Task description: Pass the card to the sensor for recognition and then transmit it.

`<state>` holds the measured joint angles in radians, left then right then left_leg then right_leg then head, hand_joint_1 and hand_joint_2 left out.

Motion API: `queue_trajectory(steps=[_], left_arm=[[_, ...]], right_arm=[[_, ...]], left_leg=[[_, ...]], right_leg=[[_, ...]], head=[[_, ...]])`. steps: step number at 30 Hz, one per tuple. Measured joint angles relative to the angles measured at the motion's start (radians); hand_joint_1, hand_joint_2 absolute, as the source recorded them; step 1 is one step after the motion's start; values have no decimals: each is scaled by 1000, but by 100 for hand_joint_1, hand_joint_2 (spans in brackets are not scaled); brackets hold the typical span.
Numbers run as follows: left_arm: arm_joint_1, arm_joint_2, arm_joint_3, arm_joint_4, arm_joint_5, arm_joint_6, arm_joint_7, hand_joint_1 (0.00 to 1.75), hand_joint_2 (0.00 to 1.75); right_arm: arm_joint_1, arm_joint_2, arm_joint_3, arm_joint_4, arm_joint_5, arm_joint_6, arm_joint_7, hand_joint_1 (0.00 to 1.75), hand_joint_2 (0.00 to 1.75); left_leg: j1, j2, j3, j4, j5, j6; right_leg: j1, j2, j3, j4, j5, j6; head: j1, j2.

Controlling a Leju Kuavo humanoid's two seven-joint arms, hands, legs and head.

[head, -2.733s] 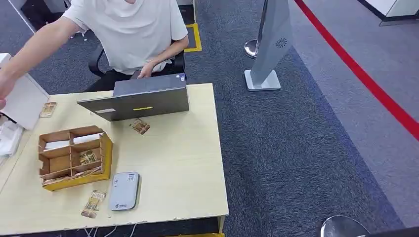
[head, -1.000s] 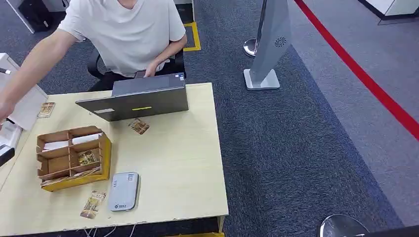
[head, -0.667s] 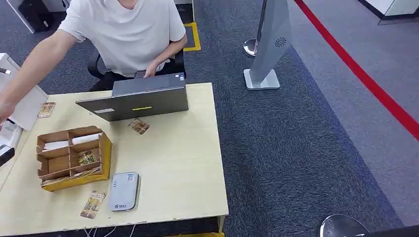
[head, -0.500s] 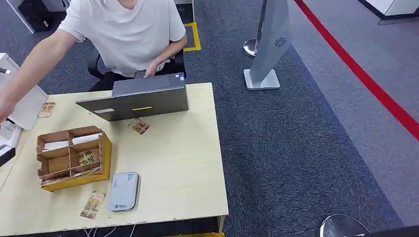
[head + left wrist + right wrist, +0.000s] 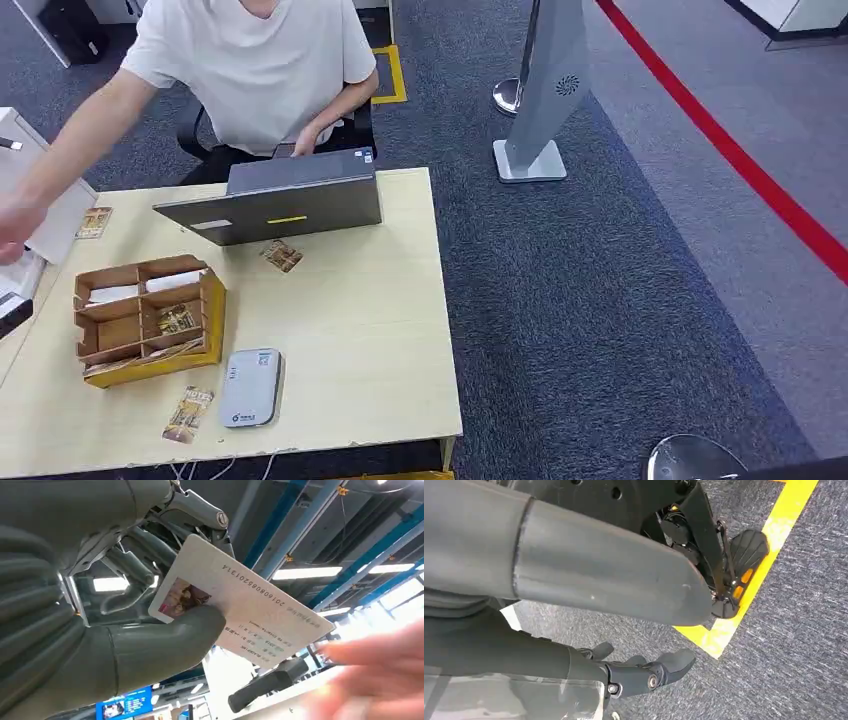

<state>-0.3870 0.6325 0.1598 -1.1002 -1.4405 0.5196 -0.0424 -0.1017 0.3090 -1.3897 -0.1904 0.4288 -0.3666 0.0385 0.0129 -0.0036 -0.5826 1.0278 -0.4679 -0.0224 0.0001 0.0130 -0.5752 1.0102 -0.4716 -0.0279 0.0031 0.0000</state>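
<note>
Now a person's blurred hand point(image 5: 380, 672) draws back from the card point(image 5: 240, 602) pinched by the left robot hand point(image 5: 125, 605).

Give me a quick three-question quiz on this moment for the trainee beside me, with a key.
1. True or false: the left hand holds the card between its thumb and fingers.
2. On the table, what lies right beside the grey card reader, on the side away from the carpet? A) a small brown card B) the laptop C) a cup
3. Fill in: in the left wrist view, a person's blurred ____ is near the card's free end.

Key: 1 true; 2 A; 3 hand
</note>
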Motion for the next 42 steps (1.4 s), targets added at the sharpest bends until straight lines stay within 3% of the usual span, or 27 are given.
queue_trajectory(steps=[16, 22, 29, 32, 38, 42], left_arm=[[-2, 0, -4, 0, -15, 7, 8, 175, 175], [4, -60, -43, -3, -55, 31, 12, 175, 175], [23, -178, -152, -42, -64, 34, 37, 175, 175], [25, -209, -205, -61, -64, 25, 88, 175, 175], [23, -289, -441, -111, -64, -22, 244, 175, 175], [24, -330, -563, -146, -64, -37, 278, 175, 175]], right_arm=[[0, 0, -6, 0, -15, -4, -3, 0, 0], [-1, 0, -8, 0, -15, -6, -3, 0, 0], [-2, 1, -11, 0, -16, -9, -3, 0, 0], [-1, 1, -11, 0, -17, -10, -3, 0, 0], [-3, 5, -13, 1, -33, -12, -3, 0, 0], [-2, 6, -20, 1, -35, -13, -3, 0, 0]], left_leg=[[0, 0, 0, 0, 0, 0], [-1, 0, 0, 0, 0, 1], [-2, 0, 0, 0, 0, 1], [-2, 0, 0, 1, 0, 1], [-2, -1, -1, 1, 1, 2], [-2, -1, -1, 1, 1, 2]], right_leg=[[0, 0, 0, 0, 0, 0], [-1, -1, 0, 0, 0, 0], [-2, -1, 0, 0, 1, 1], [-2, 0, -1, 0, 1, 1], [-3, -2, 0, -1, 1, 2], [-3, -1, 0, -1, 2, 3]], head=[[0, 0], [0, 0], [0, 0], [0, 0], [0, 0], [0, 0]])
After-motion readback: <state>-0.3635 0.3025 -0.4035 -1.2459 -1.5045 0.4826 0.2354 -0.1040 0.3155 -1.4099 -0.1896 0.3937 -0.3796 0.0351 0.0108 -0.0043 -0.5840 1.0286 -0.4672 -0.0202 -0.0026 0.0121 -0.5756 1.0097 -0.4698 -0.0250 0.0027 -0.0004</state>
